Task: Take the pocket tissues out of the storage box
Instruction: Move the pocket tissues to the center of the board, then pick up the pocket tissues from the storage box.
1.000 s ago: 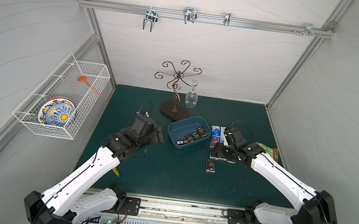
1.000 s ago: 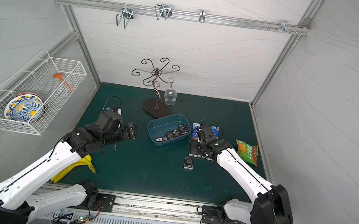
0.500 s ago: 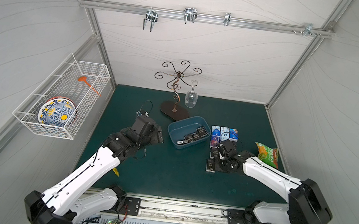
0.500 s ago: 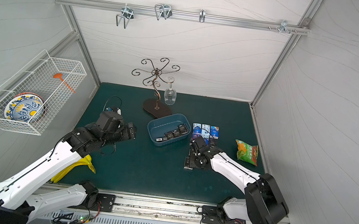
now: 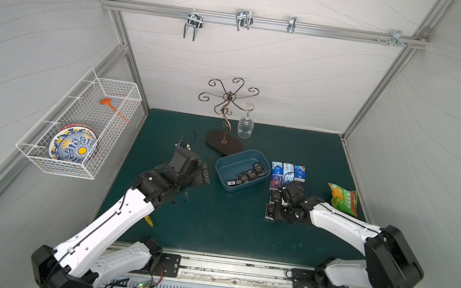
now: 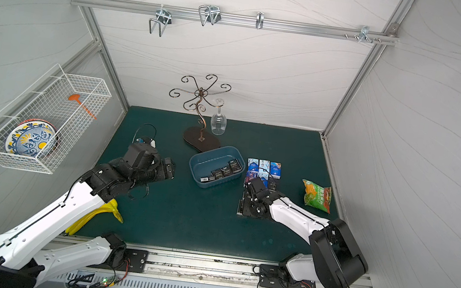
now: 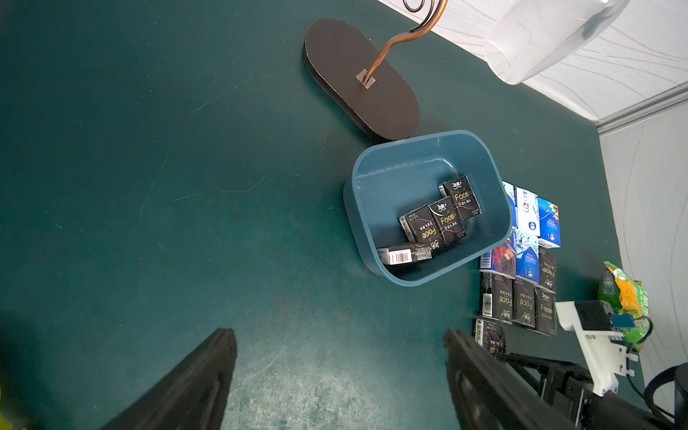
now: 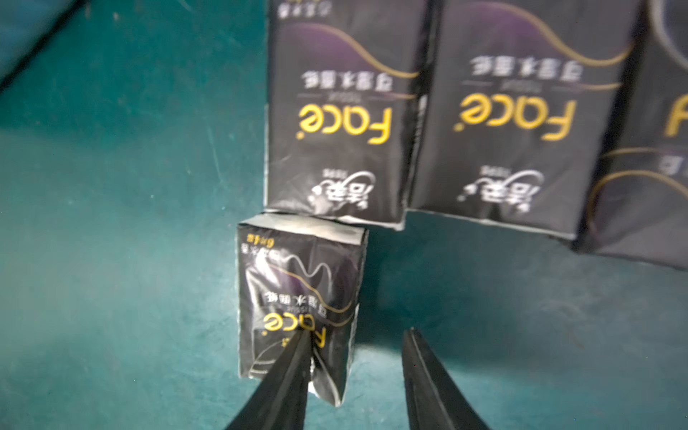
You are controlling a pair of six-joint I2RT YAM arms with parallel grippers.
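The blue storage box (image 5: 234, 165) (image 6: 208, 161) (image 7: 402, 178) sits mid-table with several black pocket tissues (image 5: 249, 176) (image 7: 443, 219) in it. More packs, blue and black (image 5: 287, 172) (image 6: 264, 167) (image 7: 521, 268), lie in rows on the mat to its right. My right gripper (image 8: 357, 333) (image 5: 278, 211) is low over the front of those rows, jaws apart. One fingertip (image 8: 298, 346) rests on a single black pack (image 8: 298, 283) lying on the mat, and part of it is between the jaws, not yet gripped. My left gripper (image 7: 338, 333) (image 5: 204, 174) hovers wide open and empty, left of the box.
A metal glass stand (image 5: 223, 143) with a hanging wine glass (image 5: 246, 125) stands right behind the box. A green-orange snack bag (image 5: 343, 199) lies at the right. A wire basket (image 5: 80, 125) with a plate hangs on the left wall. A banana (image 6: 92, 217) lies under the left arm.
My right gripper has come from beside the box to the front of the rows, down onto the single black pack, and its jaws have narrowed. The left arm has not moved.
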